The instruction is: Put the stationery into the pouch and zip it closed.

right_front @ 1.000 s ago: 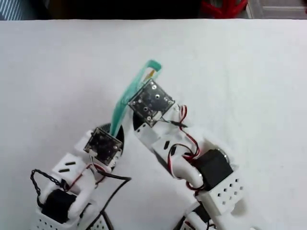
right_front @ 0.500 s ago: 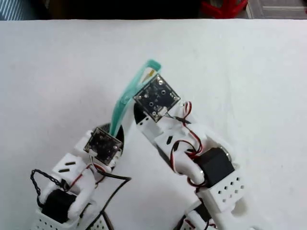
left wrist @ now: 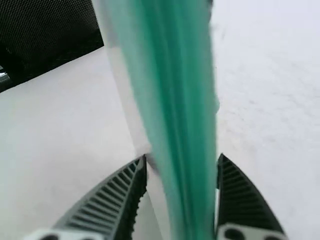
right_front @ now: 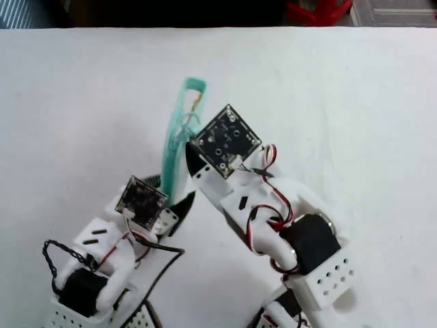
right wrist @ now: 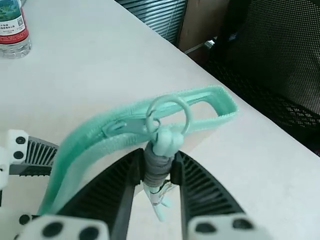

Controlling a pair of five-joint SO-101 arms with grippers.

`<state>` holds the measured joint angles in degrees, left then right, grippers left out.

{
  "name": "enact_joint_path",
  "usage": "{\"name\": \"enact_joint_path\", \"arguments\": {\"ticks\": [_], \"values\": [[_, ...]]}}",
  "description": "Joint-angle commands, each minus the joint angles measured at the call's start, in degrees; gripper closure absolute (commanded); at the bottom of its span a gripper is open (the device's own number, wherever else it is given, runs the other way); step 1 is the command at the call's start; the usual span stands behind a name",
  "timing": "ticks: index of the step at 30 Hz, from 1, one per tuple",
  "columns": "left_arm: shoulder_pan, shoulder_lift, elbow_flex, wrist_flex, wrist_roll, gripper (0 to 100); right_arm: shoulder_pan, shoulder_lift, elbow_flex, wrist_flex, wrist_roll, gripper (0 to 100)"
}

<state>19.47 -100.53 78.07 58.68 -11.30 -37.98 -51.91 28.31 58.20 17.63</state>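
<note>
On the white table [right_front: 341, 89], between the two arms, the green pouch [right_front: 176, 147] stands on its long edge. The left gripper [left wrist: 182, 160] is open around its near end. The right gripper [right wrist: 157, 156], almost closed, pinches the zip pull [right wrist: 159, 145] below its ring. The zip gapes at the far end, and I can't see what is inside. A water bottle [right wrist: 12, 27] stands farther off, its label too small to read. A black mesh chair [right wrist: 280, 65] sits beyond the table.

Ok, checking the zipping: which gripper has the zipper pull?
The right gripper, pinching the zipper pull; the left gripper is open around the green pouch body.
</note>
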Motion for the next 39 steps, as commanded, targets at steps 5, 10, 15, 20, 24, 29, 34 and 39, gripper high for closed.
{"name": "enact_joint_path", "arguments": {"ticks": [5,10,15,20,24,29,34,39], "values": [[0.92,0.13,-9.67,-0.88,6.51,77,-0.75,0.13,-2.9,0.31,0.35,98.1],[1.19,0.13,-10.9,-3.87,8.88,77,-0.75,0.13,-2.81,0.4,0.35,98.1],[5.14,0.13,-10.46,-4.75,9.23,78,-0.84,0.13,-2.81,0.4,0.26,98.1],[7.78,0.13,-5.89,-10.46,8.7,98,-2.68,-0.31,-2.81,0.75,0.26,98.1],[7.78,0.13,-3.34,-13.19,8.7,97,-3.38,-0.31,-2.9,1.27,0.26,98.1],[3.47,0.13,-3.34,-13.01,8.7,98,-2.86,-0.4,-3.43,1.54,0.35,98.1],[-1.98,0.13,-3.43,-9.49,8.79,98,2.33,-2.33,-6.33,1.19,5.19,98.1],[-2.07,0.13,-3.16,-8.26,8.7,98,10.33,-1.63,-14.42,-2.42,7.12,98.1]]}}
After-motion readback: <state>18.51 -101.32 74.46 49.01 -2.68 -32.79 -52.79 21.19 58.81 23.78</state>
